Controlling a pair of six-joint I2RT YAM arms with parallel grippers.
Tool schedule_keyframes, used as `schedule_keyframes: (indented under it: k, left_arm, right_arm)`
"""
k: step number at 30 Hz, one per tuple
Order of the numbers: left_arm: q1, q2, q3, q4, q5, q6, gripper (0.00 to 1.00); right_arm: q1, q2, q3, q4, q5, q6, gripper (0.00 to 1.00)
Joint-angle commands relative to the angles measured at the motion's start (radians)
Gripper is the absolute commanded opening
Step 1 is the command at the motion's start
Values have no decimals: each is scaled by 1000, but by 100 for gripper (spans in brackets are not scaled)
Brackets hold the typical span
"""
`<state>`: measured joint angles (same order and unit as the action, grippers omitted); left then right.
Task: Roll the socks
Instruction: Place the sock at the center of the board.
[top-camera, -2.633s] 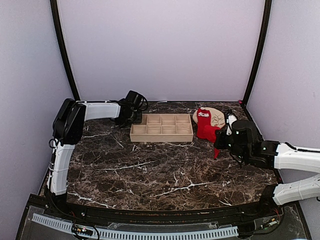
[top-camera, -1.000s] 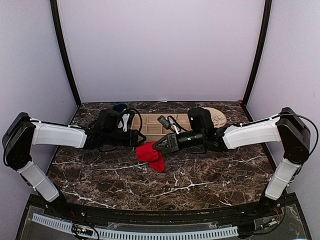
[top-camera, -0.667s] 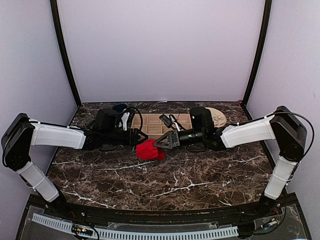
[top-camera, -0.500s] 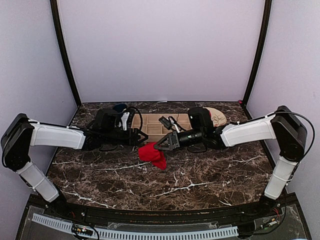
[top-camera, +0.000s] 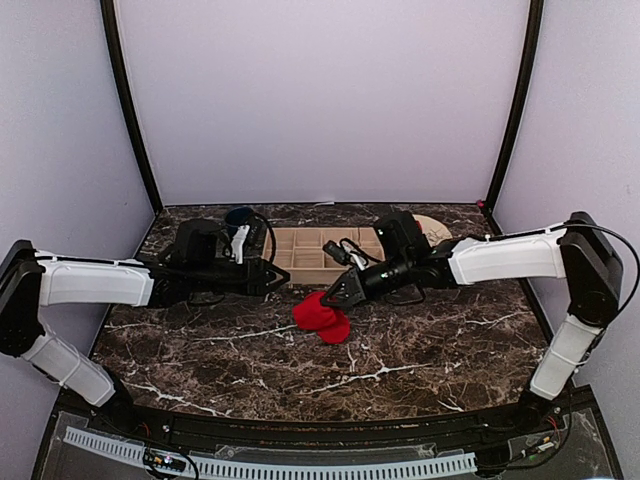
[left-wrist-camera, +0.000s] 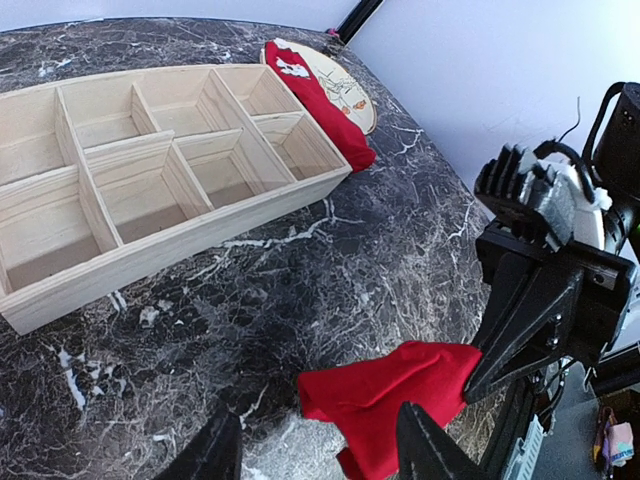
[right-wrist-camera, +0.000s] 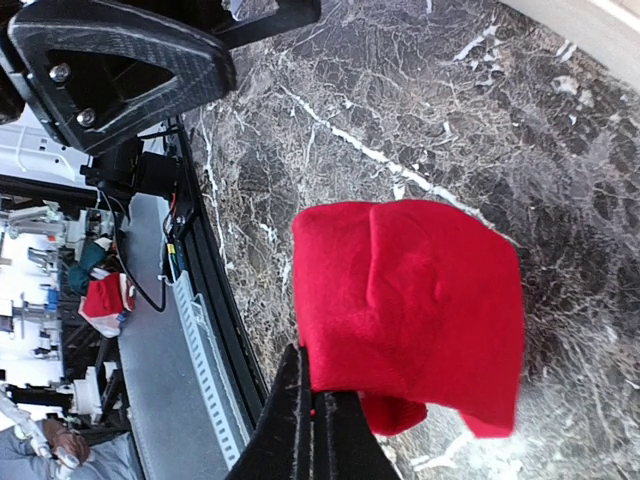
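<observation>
A red sock (top-camera: 322, 318) hangs bunched from my right gripper (top-camera: 337, 297), which is shut on its edge; its lower folds hang above the marble. In the right wrist view the sock (right-wrist-camera: 410, 300) spreads just beyond the closed fingertips (right-wrist-camera: 312, 385). My left gripper (top-camera: 274, 280) stands open a little to the sock's left, not touching it. In the left wrist view the sock (left-wrist-camera: 395, 385) lies just ahead of the open gripper (left-wrist-camera: 320, 455), toward its right finger. A second red sock (left-wrist-camera: 312, 92) with white print lies across the tan plate (left-wrist-camera: 352, 95).
A wooden compartment tray (top-camera: 300, 262) stands behind both grippers, its cells (left-wrist-camera: 150, 170) empty. A dark blue mug (top-camera: 238, 215) sits at the back left of the tray. The plate (top-camera: 437, 226) is at the back right, partly behind my right arm.
My right gripper has carried the sock left and nearer, lowering it toward the table. The left arm has risen and come slightly nearer, still open.
</observation>
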<state>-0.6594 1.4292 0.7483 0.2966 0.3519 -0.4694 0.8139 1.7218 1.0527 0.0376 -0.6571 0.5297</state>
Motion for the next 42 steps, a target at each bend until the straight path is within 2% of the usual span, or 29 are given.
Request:
schedule_keyframes:
  k: [1,9,15,20,26,29,34,38,42]
  left_arm:
    - [-2,-22,-17,-9,38,25,54]
    - [-17,7,-18,28,66,20,54]
    - [-28,36,-14,47,91,25,54]
    - [-37,47,-23,70,109,26,54]
    - [-40,45,-45,92,126,23,54]
    - [-42,47,-50,102,127,22,54]
    - [-44,40,-57,107,118,20,54]
    - [-45,19,-76,102,101,29,54]
    - [-45,15,-96,107,96,29,54]
  right_arm:
    - [-4,-78,50,-157,35,-100,0]
    - [3,-236,-33,-346,69,-114,0]
    - [23,-333,-86,-386,2,-49,0]
    - [44,-260,-108,-403,-77,-52,0]
    - [62,-53,8,-421,-110,-121,0]
    - [71,86,157,-442,-81,-159,6]
    - [76,248,333,-414,-50,-153,27]
    - [80,262,382,-375,8,-132,33]
    - [76,197,351,-347,92,-126,37]
